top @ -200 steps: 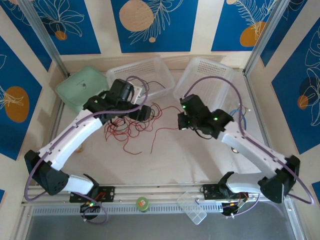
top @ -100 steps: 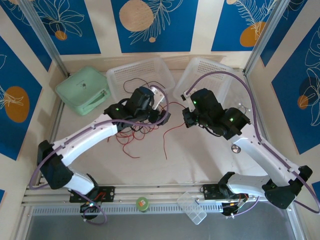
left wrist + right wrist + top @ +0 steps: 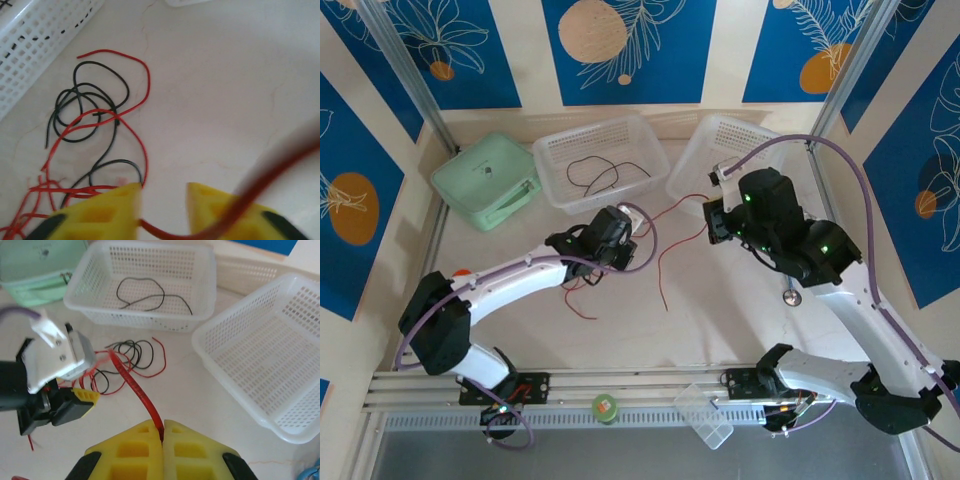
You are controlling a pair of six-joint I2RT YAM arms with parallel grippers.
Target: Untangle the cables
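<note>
A tangle of thin red and black cables (image 3: 582, 285) (image 3: 95, 120) (image 3: 130, 352) lies on the table in front of the left basket. My right gripper (image 3: 162, 432) (image 3: 713, 215) is shut on one red cable (image 3: 132, 382) (image 3: 675, 207), which runs slack from the tangle up to it; a loose end hangs down to the table. My left gripper (image 3: 162, 205) (image 3: 632, 255) hovers low at the tangle's right edge. Its yellow fingers (image 3: 115, 210) stand a narrow gap apart, and a red strand (image 3: 165, 232) crosses between them. One black cable (image 3: 595, 170) (image 3: 145, 292) lies in the left basket.
Two white mesh baskets stand at the back: the left one (image 3: 552, 178) (image 3: 140, 320) and the right one (image 3: 720, 150) (image 3: 260, 350). A green case (image 3: 485, 180) (image 3: 35, 265) sits at the back left. A small metal disc (image 3: 790, 295) lies under the right arm.
The right gripper has risen towards the back right, drawing its red cable out of the tangle. The left arm has swung right and its jaws have narrowed from wide.
</note>
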